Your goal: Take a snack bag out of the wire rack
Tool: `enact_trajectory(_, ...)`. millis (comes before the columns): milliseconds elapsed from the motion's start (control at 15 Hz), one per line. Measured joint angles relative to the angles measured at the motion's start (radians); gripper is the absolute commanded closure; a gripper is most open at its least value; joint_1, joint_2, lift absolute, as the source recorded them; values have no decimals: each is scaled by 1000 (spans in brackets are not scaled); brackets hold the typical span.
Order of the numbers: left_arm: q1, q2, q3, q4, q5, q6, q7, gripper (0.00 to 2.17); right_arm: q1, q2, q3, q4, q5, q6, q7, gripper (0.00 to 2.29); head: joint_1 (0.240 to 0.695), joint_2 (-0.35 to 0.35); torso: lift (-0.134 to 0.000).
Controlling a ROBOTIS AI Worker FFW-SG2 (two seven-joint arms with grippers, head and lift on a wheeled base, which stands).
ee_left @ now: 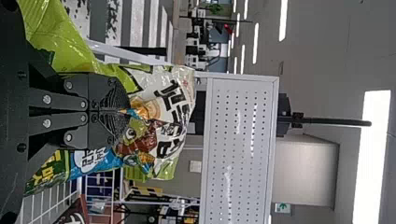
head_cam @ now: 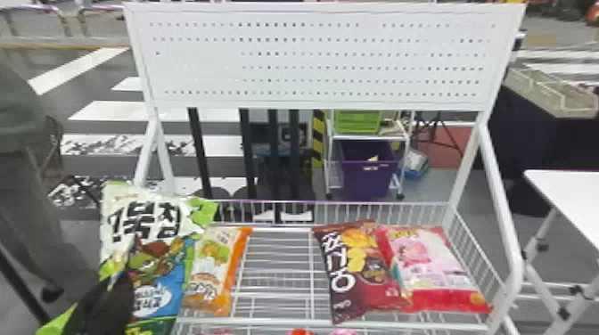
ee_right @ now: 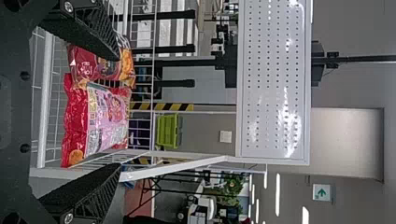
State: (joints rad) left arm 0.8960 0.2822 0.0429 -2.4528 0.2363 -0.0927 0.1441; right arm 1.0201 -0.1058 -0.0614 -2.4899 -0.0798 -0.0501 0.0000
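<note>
My left gripper (head_cam: 119,278) is at the lower left in the head view, shut on the green and white snack bag (head_cam: 153,222), which hangs upright above the rack's left side. In the left wrist view, the left gripper (ee_left: 122,111) pinches the middle of that bag (ee_left: 170,116), crumpling it. The wire rack (head_cam: 278,267) holds an orange snack bag (head_cam: 211,267) on the left, with a dark brown bag (head_cam: 356,267) and a pink and red bag (head_cam: 434,267) on the right. In the right wrist view, the right gripper (ee_right: 119,112) stands open before the pink and red bag (ee_right: 95,121), nothing between its fingers.
A white perforated panel (head_cam: 316,58) rises behind the rack on slanted posts (head_cam: 501,214). To the right stands a white table (head_cam: 570,200). Behind the rack is a small cart with a purple bin (head_cam: 367,178). More packages peek out along the bottom edge.
</note>
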Motion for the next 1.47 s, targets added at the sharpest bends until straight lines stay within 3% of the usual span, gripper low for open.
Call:
enact_trajectory(667, 0, -1, 0, 0, 0, -4, 1, 2142, -25, 0, 2, 14, 5, 11, 0, 76, 499, 0, 0)
enact_trajectory(1000, 1, -8, -18, -2, -9, -6, -4, 2142, -325, -50, 94, 233, -27, 164, -21, 83, 499, 0, 0)
enact_trajectory(1200, 4, -6, -23, -2, -15, -3, -5, 2142, -538, -63, 174, 386, -50, 223, -40, 87, 499, 0, 0)
enact_trajectory(1467, 8, -7, -22, -4, -15, -4, -6, 2142, -831, -78, 271, 582, -95, 463, -80, 87, 499, 0, 0)
